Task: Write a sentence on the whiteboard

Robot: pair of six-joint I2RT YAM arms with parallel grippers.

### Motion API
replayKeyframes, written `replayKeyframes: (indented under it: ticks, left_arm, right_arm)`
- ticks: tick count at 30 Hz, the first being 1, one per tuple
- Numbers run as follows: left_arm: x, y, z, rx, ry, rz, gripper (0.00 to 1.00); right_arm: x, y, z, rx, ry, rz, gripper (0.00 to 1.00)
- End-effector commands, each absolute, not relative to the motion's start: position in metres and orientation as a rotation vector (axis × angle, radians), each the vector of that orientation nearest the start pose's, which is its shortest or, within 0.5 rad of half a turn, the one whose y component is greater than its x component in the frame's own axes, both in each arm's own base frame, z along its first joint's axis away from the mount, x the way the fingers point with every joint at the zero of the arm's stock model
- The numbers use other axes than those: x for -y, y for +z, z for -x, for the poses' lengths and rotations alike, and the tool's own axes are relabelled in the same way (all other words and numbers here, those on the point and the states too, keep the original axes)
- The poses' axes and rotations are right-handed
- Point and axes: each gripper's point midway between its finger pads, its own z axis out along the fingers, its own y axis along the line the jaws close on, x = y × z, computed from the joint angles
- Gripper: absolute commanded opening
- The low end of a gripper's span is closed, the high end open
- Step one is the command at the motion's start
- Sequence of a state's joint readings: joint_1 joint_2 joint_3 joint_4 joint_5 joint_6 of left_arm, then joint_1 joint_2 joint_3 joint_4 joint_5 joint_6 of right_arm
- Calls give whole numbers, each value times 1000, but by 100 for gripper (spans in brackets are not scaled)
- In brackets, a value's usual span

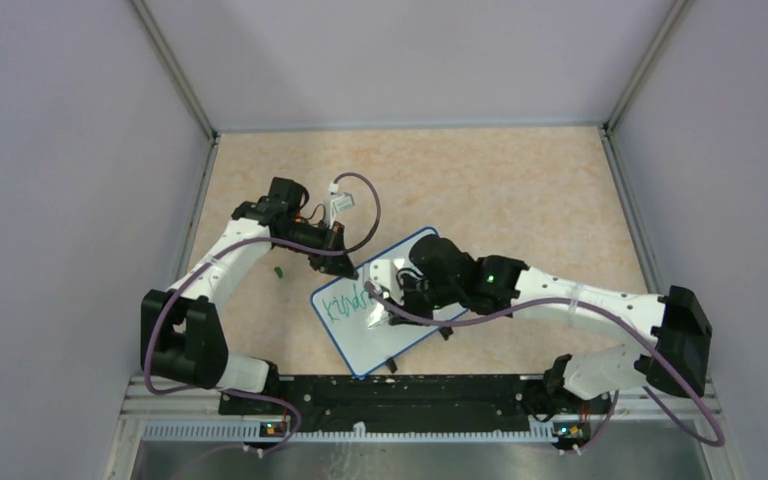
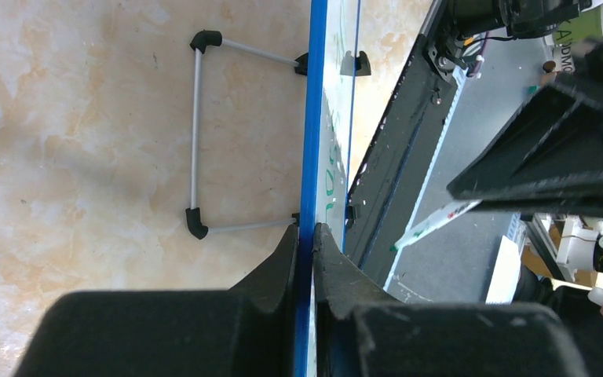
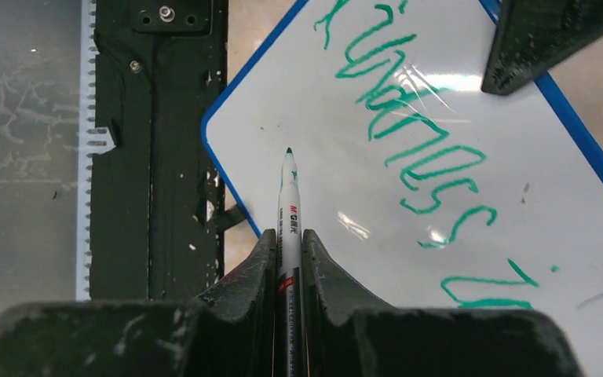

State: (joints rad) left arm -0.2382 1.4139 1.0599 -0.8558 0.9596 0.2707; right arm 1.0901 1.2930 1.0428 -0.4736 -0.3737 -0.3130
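Checking progress: the sentence (image 3: 408, 133) was maybe a third done. We read "kindness" in green on the whiteboard (image 3: 377, 259), plus what looked like the start of "in" at the bottom edge of the right wrist view. The other words were not yet written, so by our estimate most of the job was left.

The whiteboard lay skewed at mid tabletop (image 1: 520, 200), with its near corner close to the black rail (image 1: 400, 395) along the near edge. The left gripper (image 2: 306, 232) was clenched on the board's blue rim on the far-left side, pinning it. The right gripper (image 3: 288, 236) was clamped on the marker (image 3: 289, 196), cap off. The tip was over the blank area on the near side of the writing, toward the near corner. We couldn't tell if the tip touched the surface.

Around the board:
- A small green bit (image 1: 277, 270), probably the cap, sat on the tabletop left of the board, apart from it.
- A wire stand (image 2: 196, 133) stuck out from the board's back in the left wrist view.
- The right arm's purple cable (image 1: 430, 323) hung over the board's right part.

In the way: that cable and the right arm itself covered the later part of the writing in the top view. We judged smearing "kindness" to be the main risk on line two.
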Motion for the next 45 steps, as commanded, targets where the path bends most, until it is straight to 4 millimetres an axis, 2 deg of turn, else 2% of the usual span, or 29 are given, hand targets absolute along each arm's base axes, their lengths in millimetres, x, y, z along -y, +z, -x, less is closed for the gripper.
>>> replayKeyframes:
  ticks: [1,4,9,21,27,35,45]
  left_arm:
    - [188,126,-214,-2464,-1195,-875,0]
    - [187,126,-214,-2467,-1184,-873,0]
    - [188,126,-214,-2467,-1193,-871,0]
    - [198,134,-212,-2418,-1277,-897,5]
    - [197,134,-211,-2409,-1260,-891,3]
    - [195,131,-213,-2419,-1237,-888,1]
    - [195,131,-213,-2415,-1229,-891,0]
  right_arm:
    - [-371,187,-118,-1548,767,1670,0]
    - [-375,176,-114,-1547,764,1687,0]
    - [-369,172,-109,-1541,772,1714,0]
    - [-353,198,-86,-1473,858,1799,0]
    - [-356,198,-100,-1494,794,1739,0]
    - [-367,187,-118,-1526,730,1671,0]
    - [-376,169,-109,-1515,790,1715,0]
